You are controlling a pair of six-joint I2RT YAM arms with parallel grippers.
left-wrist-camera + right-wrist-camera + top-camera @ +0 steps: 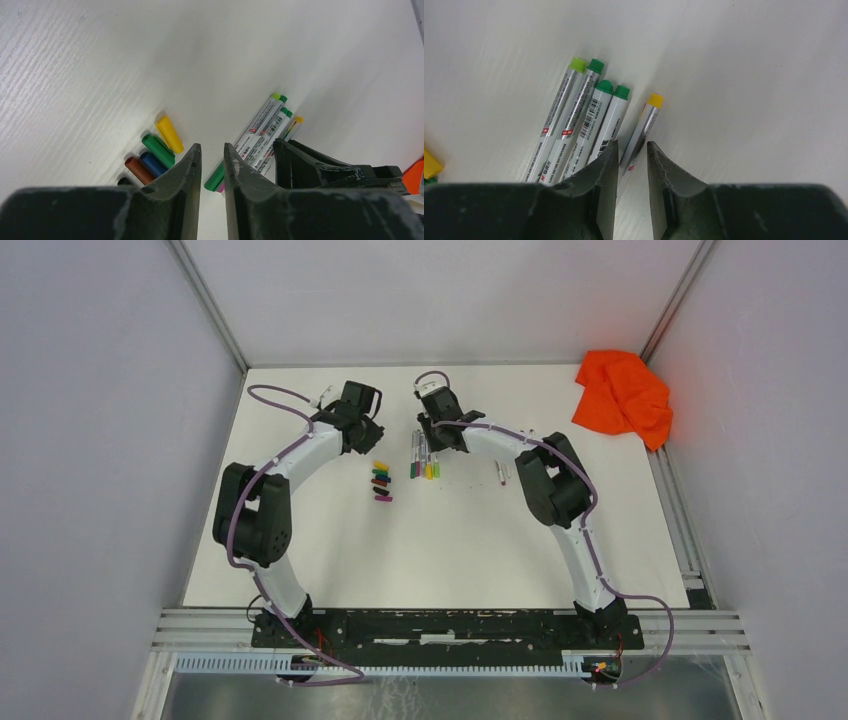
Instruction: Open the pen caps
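Several loose pen caps lie in a row: yellow (169,134), green (157,150), blue, brown and black, seen from above as a small pile (381,480). To their right lie the pens (424,455), grey-white barrels side by side (584,120). My left gripper (212,146) hovers between caps and pens, its jaws a narrow gap apart with nothing in it. My right gripper (631,142) stands over the pens, slightly open. The barrel of a yellow-ended pen (644,125) is between its tips, lying on the table beside the left finger.
Two more pens (502,472) lie apart to the right of the group. An orange cloth (622,395) is crumpled in the far right corner. The right gripper's fingers (310,165) show close beside the left one. Walls close in the white table (440,550).
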